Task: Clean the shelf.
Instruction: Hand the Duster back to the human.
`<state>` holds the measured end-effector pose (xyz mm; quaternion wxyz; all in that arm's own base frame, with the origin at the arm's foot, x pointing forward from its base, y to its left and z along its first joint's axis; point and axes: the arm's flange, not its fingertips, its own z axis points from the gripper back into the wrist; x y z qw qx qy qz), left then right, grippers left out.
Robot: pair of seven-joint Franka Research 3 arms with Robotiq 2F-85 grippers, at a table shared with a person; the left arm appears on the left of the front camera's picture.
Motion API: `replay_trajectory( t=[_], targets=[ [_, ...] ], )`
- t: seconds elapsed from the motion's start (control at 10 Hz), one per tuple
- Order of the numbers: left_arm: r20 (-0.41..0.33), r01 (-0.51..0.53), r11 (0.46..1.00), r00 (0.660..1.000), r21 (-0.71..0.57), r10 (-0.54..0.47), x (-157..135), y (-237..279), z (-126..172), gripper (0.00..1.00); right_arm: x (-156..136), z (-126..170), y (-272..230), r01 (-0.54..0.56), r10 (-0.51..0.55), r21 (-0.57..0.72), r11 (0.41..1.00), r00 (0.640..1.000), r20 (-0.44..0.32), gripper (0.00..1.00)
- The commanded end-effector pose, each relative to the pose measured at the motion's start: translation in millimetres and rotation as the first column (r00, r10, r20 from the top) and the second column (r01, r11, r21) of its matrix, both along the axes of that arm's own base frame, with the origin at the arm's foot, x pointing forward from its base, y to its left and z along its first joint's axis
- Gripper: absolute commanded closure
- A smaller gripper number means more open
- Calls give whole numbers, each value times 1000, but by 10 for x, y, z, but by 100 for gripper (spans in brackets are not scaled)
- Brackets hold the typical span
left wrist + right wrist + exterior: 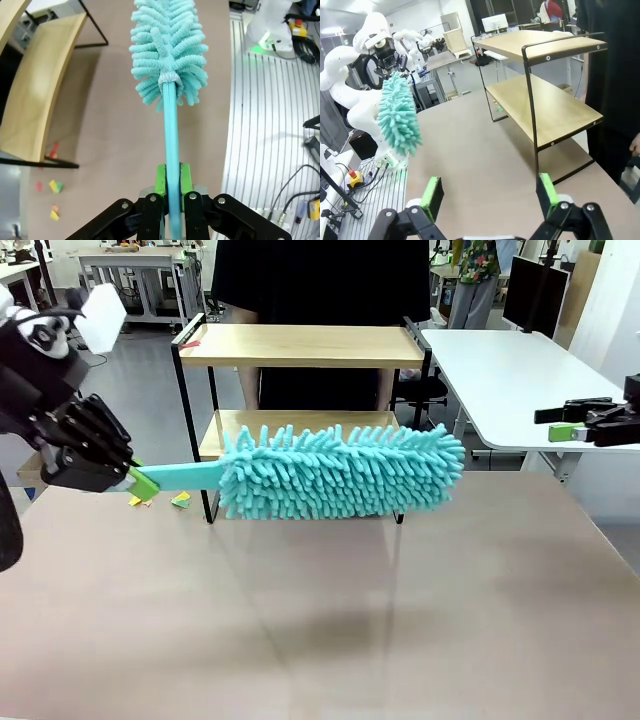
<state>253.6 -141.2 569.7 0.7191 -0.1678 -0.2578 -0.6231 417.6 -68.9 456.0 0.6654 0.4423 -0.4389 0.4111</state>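
The shelf (300, 344) is a small two-tier rack of light wooden boards in a thin black frame, standing at the far side of the beige table; it also shows as the shelf (545, 105) and the shelf (40, 100). My left gripper (140, 483) is shut on the turquoise handle of a fluffy turquoise duster (340, 470), holding it level in front of the lower board. The green pads (160, 180) clamp the duster handle (171, 140). My right gripper (562, 432) hovers open at the right with nothing in it; its fingers (432, 196) stand wide apart.
A person in black (320, 280) stands behind the shelf. A white desk (510, 370) is at the right. Small coloured scraps (180, 500) lie on the table by the shelf's left legs. The near beige tabletop (320, 620) is bare.
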Motion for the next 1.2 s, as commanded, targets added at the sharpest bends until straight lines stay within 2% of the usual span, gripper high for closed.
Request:
replay_trajectory(
  t=[0.0,0.2,0.3,0.5,0.7,0.9,1.1],
  targets=[
    [3,68,996,998,-49,-68,71,3,-93,87,-3,44,-15,-4,4,-2,1000,1000,22,0],
    [-22,77,996,997,-37,-78,112,-102,-155,87,-3,44,-15,-4,4,-2,1000,1000,22,0],
    [-7,43,999,999,-5,-43,49,-51,-72,87,0,11,-6,1,-1,-1,1000,1000,3,0],
    [-7,43,999,999,-5,-43,49,-51,-72,87,-173,79,216,-172,166,43,984,978,123,0],
    [-7,43,999,999,-5,-43,49,-51,-72,87,-246,165,422,-307,296,55,950,942,157,0],
    [-7,43,999,999,-5,-43,49,-51,-72,87,-324,183,726,-394,379,84,915,912,154,0],
    [-7,43,999,999,-5,-43,49,-51,-72,87,-425,122,1050,-362,353,91,928,930,98,0]
  ],
)
